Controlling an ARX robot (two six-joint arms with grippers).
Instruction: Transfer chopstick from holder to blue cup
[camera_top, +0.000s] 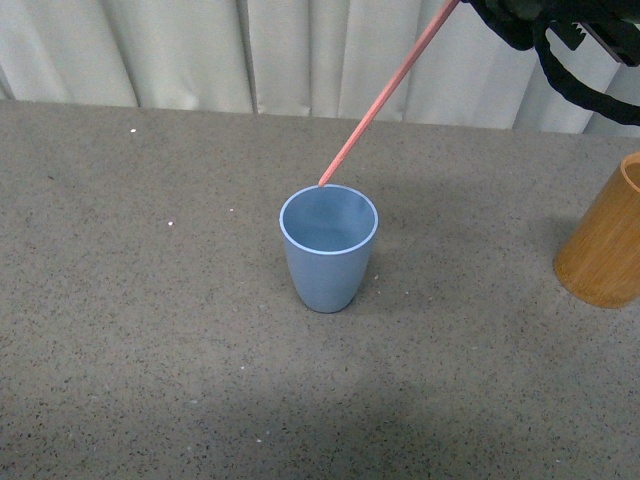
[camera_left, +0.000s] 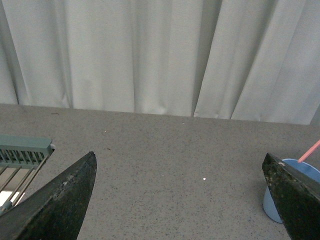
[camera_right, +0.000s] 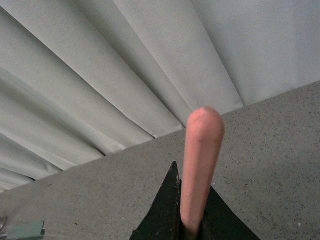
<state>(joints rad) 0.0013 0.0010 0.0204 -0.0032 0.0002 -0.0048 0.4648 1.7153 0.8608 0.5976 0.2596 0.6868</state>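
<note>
The light-blue cup (camera_top: 328, 250) stands upright mid-table. The salmon-pink chopstick (camera_top: 390, 90) slants down from the upper right, and its lower tip sits at the far rim of the cup. My right gripper (camera_top: 490, 10) is at the top edge of the front view, shut on the stick's upper part. In the right wrist view the chopstick (camera_right: 200, 165) rises between the black jaws of the right gripper (camera_right: 191, 187). The orange-brown holder (camera_top: 605, 240) stands at the right edge. My left gripper (camera_left: 179, 156) is open over bare table, with the cup (camera_left: 272, 205) beside its finger and the chopstick (camera_left: 310, 150) above it.
A pale curtain (camera_top: 250, 50) hangs behind the table's far edge. A grey-green slatted rack (camera_left: 25, 150) lies at the edge of the left wrist view. The speckled grey table (camera_top: 150, 350) spreads around the cup.
</note>
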